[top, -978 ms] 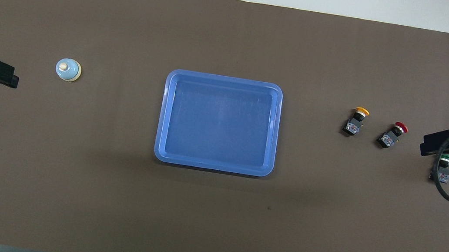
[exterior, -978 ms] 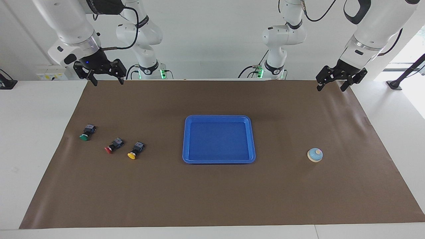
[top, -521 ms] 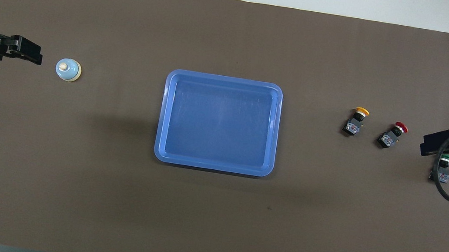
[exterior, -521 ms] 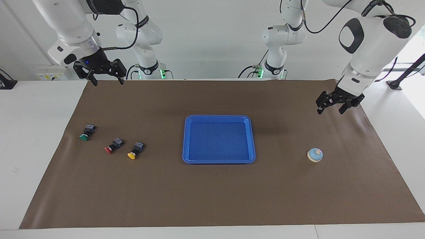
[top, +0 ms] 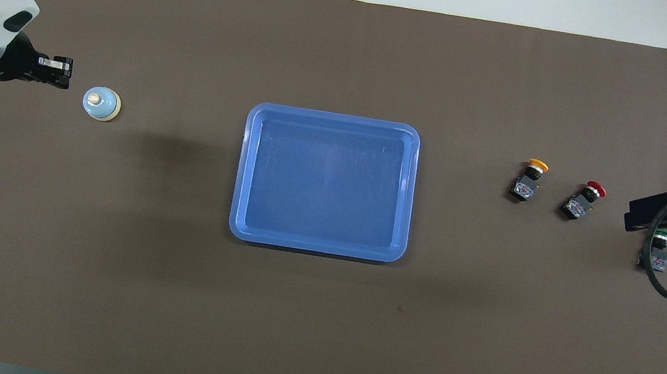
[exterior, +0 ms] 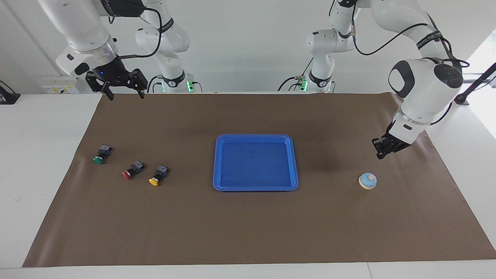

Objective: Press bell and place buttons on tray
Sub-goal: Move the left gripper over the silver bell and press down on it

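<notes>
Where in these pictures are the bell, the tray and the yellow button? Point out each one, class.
bell [exterior: 367, 181]: facing view, on its light-blue dome.
tray [top: 334, 118]: overhead view, on the rim of the edge farthest from the robots.
yellow button [exterior: 154, 181]: facing view, on its round yellow cap.

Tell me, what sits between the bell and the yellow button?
The blue tray lies between the bell and the yellow button, with bare brown paper either side. The overhead view shows it best.
</notes>
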Motion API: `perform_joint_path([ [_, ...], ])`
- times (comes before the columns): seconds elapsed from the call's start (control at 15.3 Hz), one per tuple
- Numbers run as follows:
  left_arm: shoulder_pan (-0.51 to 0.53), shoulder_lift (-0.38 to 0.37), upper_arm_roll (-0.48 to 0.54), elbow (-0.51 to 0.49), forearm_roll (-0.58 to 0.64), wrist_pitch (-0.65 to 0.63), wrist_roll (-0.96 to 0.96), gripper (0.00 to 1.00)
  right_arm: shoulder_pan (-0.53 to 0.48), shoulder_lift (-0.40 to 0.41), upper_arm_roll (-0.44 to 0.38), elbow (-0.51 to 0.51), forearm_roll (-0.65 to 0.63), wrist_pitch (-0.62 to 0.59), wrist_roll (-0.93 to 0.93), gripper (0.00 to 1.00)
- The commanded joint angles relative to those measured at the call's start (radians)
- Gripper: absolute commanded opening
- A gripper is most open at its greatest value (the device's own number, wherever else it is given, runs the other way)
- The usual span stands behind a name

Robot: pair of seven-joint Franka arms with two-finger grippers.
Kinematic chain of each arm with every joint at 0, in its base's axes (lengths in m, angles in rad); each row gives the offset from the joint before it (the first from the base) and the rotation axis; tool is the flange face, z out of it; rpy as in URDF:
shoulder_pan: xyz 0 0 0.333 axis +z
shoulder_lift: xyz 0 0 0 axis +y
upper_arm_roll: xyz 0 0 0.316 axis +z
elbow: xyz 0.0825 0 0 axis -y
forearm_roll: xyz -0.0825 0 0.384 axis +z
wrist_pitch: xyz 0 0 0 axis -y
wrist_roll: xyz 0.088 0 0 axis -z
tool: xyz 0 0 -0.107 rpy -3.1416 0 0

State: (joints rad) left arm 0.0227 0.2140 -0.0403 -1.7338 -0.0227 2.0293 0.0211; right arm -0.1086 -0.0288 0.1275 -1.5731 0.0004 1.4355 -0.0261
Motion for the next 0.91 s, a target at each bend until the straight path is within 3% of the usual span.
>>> perform_joint_path([
  [0.0,0.02,0.031,-0.001,0.017,0.013,0.034,-0.006,0.0,-0.014,-0.005,0.006,-0.004,0.016,-0.01,-0.023,1.0],
  [0.59,0.011,0.185,-0.001,0.103,0.027,0.031,-0.006,0.0,-0.014,-0.005,0.006,-0.004,0.016,-0.01,-0.023,1.0],
  [0.85,0.014,0.202,-0.001,0.103,0.029,0.042,-0.006,0.0,-0.014,-0.005,0.006,-0.004,0.016,-0.01,-0.023,1.0],
])
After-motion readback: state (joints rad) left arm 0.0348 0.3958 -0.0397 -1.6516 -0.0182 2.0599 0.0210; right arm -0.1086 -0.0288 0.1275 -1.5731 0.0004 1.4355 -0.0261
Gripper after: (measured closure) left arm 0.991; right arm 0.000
